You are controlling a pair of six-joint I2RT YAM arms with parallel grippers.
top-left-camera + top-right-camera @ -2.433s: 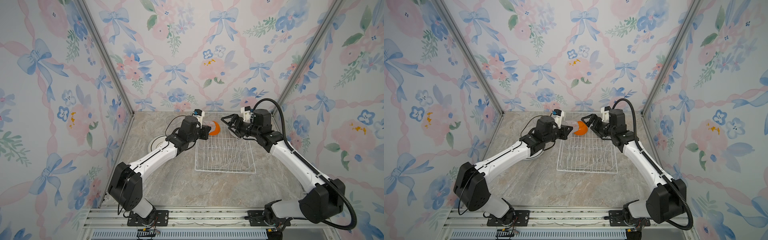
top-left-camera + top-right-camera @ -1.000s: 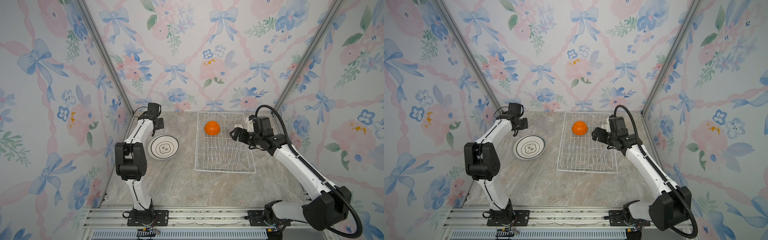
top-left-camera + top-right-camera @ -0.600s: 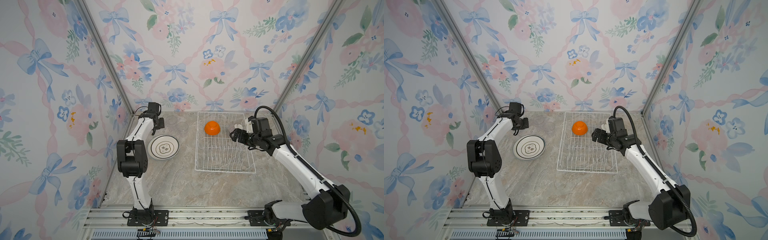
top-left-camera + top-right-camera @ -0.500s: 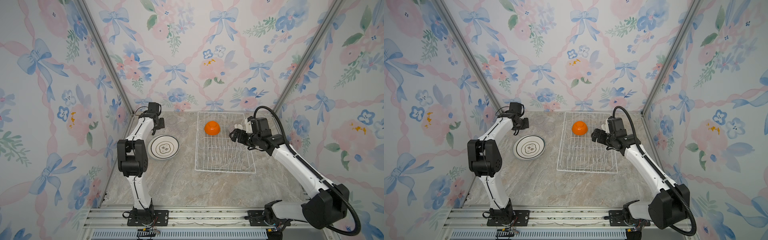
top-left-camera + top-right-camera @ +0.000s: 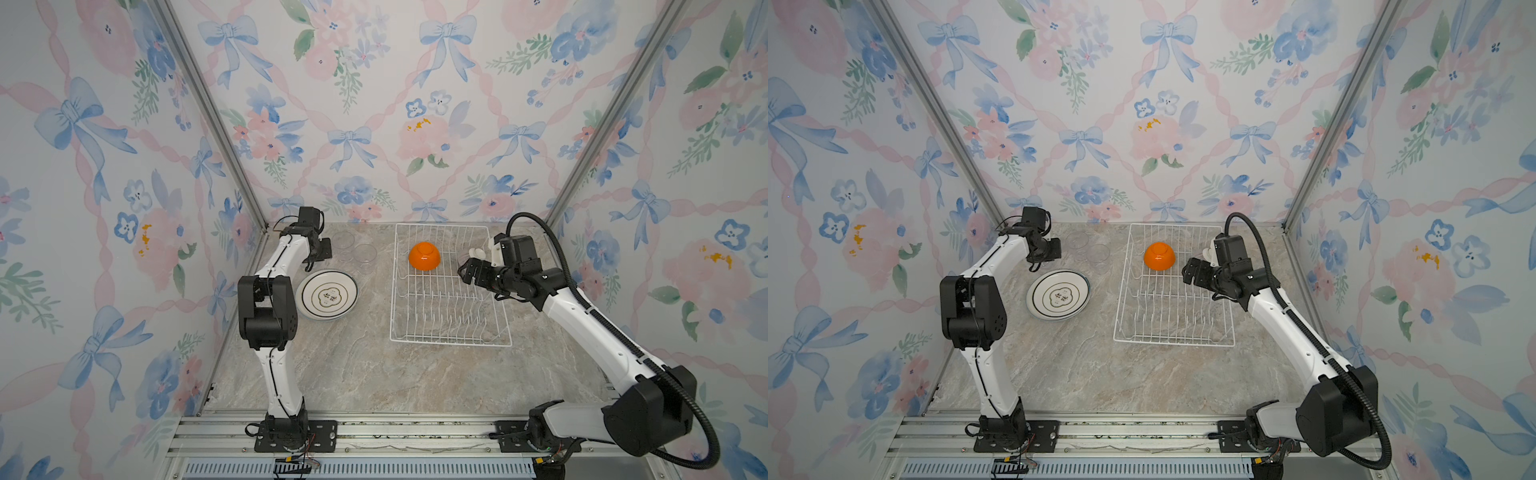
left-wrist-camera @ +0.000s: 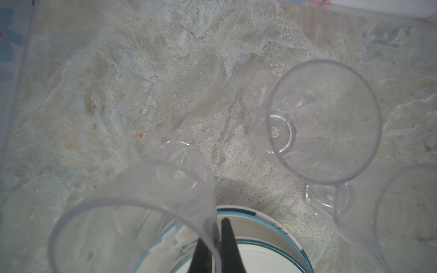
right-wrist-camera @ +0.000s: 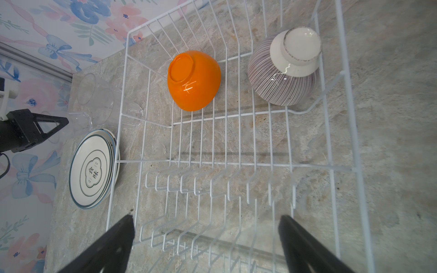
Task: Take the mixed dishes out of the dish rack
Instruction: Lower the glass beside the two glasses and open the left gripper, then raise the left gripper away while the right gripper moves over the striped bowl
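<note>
The white wire dish rack [image 5: 451, 344] [image 5: 1173, 343] lies right of centre. An orange bowl [image 5: 424, 256] [image 5: 1159, 256] [image 7: 194, 80] sits upside down at its far end, beside an upturned striped bowl [image 7: 283, 75]. My right gripper [image 5: 467, 272] [image 5: 1190, 272] [image 7: 205, 217] hangs open over the rack, holding nothing. At the far left, my left gripper [image 5: 322, 253] [image 5: 1054, 249] [image 6: 218, 236] is shut on the rim of a tilted clear tumbler [image 6: 132, 212], above the edge of stacked plates [image 5: 327, 295] [image 5: 1058, 295] [image 6: 260, 236] [image 7: 93, 169].
Two more clear tumblers [image 5: 344, 241] [image 5: 365, 253] stand on the marble table between the left gripper and the rack; one [image 6: 324, 123] shows upright in the left wrist view. Floral walls close in the back and both sides. The rack's plate prongs [image 7: 212, 186] stand bare.
Since the earliest frames the left arm has drawn back from the rack to the far left corner. Over the last second the left gripper has edged slightly right; the right arm barely moved.
</note>
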